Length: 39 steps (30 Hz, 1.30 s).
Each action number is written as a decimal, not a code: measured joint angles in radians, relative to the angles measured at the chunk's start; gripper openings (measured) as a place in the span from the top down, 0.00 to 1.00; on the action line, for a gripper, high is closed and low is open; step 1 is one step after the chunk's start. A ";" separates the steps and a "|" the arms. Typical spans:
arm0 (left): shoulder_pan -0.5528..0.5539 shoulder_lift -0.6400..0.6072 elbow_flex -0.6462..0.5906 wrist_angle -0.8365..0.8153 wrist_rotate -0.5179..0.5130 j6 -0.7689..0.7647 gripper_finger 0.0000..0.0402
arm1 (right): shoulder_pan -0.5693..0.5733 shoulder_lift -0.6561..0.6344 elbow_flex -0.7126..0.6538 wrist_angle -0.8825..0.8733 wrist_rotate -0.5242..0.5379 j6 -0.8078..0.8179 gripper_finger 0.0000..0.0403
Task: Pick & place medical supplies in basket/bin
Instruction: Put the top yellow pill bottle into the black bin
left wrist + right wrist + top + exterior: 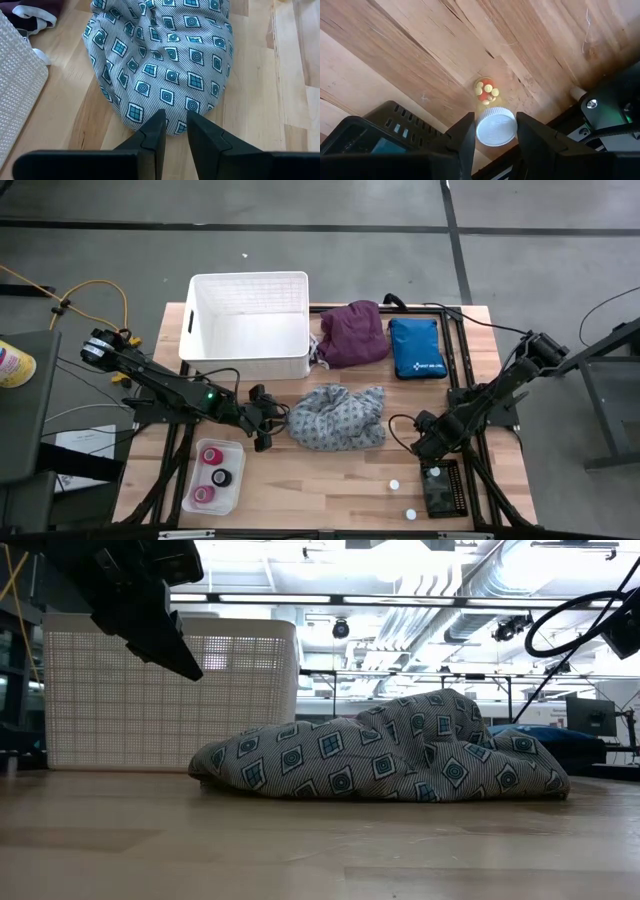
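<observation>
Overhead, we see the white basket [248, 325] standing at the far side of the wooden table [330, 480], left of centre, and it looks empty from above. Just beside its right wall lies the purple garment [352, 332], with a blue zipped pouch [417, 347] next to that. The grey dotted garment [337, 416] sits bunched in the middle of the table, in front of the basket and apart from it.

Our left gripper [266, 418] hangs just beside the left edge of that grey cloth. In the left wrist view its fingers [152, 135] stand close together with only a narrow gap, their tips right at the hem of the cloth [165, 65]; we cannot quite tell whether any fabric is pinched between them, though none shows in the gap.

Our right gripper [428, 448] is over the right front part of the table, near a dark slotted rack [442, 490]. In its wrist view a small vial [492, 120] with a white cap and yellow and orange tablets inside sits between the two fingers [465, 137], which stand partly apart on either side of the cap; whether they press on it we cannot say.

Near the front left corner a clear tray [212, 476] holds the tape rolls [213, 457], pink, black and pink. Two more white-capped vials [394, 484] rest on the bare wood near the front edge, left of the rack.
</observation>
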 joint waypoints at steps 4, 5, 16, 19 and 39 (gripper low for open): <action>0.000 0.000 0.000 0.000 0.000 0.000 0.82 | 0.000 0.000 0.000 0.000 0.000 -0.001 0.71; 0.000 0.000 0.000 0.000 0.000 0.000 0.82 | 0.000 0.000 0.000 0.000 0.000 -0.001 0.72; 0.000 0.000 0.000 0.000 0.000 0.000 0.82 | -0.001 -0.044 0.000 -0.001 -0.010 -0.038 0.72; 0.000 0.000 0.000 0.000 0.000 0.000 0.82 | -0.001 -0.103 0.000 -0.001 0.014 -0.056 0.72; 0.000 0.000 0.000 0.000 0.000 0.000 0.82 | 0.000 -0.373 0.000 0.089 0.146 -0.192 0.72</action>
